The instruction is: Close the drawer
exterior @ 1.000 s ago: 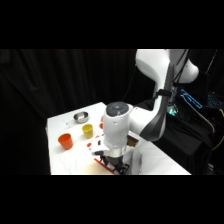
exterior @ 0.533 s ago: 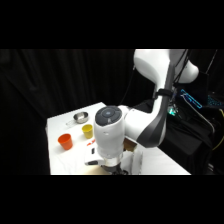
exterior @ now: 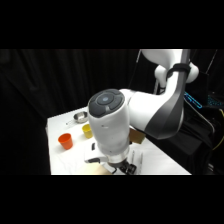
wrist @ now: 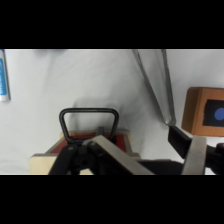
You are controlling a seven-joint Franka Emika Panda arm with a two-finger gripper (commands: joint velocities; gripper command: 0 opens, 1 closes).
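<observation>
white table (exterior: pixel 160 160) with cups (exterior: pixel 65 141), bowl (exterior: pixel 80 117), tongs (wrist: pixel 159 82), drawer (wrist: pixel 47 159)

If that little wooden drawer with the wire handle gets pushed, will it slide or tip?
The drawer looks like stiff pale wood, so it should probably move as one piece. It seems low and flat, so tipping looks unlikely. Its thin black wire handle might swing or slip under a push.
</observation>
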